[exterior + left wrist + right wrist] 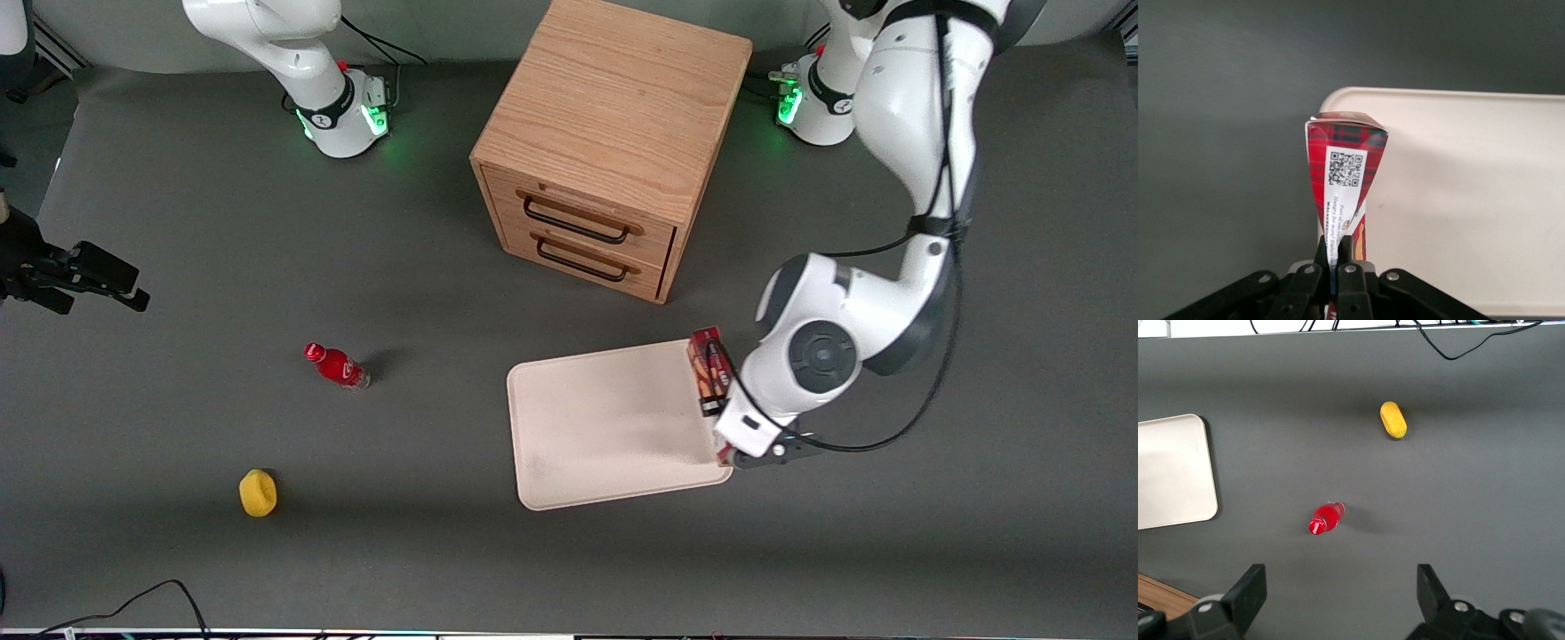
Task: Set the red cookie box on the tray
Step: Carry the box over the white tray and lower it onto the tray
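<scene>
the left arm's gripper (1335, 263) is pinching the red cookie box (708, 369), its two black fingers (1346, 252) pressed close against the box's thin white-labelled panel, which is squeezed narrow between them. in the wrist view the box (1343, 177) extends away from the fingers, showing its plaid end, a white label patch with a square code and a bit of orange picture near the grip. from the front the box sits over the tray (605, 427) at the edge nearest the working arm, lying lengthwise along that edge, with the arm's wrist covering its nearer end; whether it rests on the tray surface or is held just above it cannot be told. the tray (1471, 200) is pale cream with rounded corners and lies on the dark grey table (178, 222) in front of the wooden drawer cabinet (613, 147). toward the parked arm's end of the table stand a small red bottle (336, 365) and, nearer the front camera, a yellow object (258, 493).
</scene>
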Available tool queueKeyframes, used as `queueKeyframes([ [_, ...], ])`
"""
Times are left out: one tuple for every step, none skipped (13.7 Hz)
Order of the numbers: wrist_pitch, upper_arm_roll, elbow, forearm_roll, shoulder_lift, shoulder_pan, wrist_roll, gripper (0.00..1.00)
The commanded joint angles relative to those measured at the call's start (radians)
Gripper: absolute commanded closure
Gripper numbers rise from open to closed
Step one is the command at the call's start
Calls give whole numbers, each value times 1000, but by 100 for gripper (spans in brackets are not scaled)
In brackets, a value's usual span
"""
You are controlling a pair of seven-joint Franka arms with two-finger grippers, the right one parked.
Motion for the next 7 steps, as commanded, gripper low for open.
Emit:
queueKeyframes([
  [63, 19, 43, 25, 73, -41, -62, 100],
  [64, 19, 43, 29, 82, -49, -65, 100],
  [64, 20, 41, 32, 83, -50, -65, 100],
  [63, 20, 38, 40, 83, -49, -64, 100],
  [64, 20, 38, 45, 83, -44, -62, 27],
  [60, 22, 37, 46, 82, -46, -67, 0],
  [38, 25, 40, 48, 71, -43, -65, 0],
])
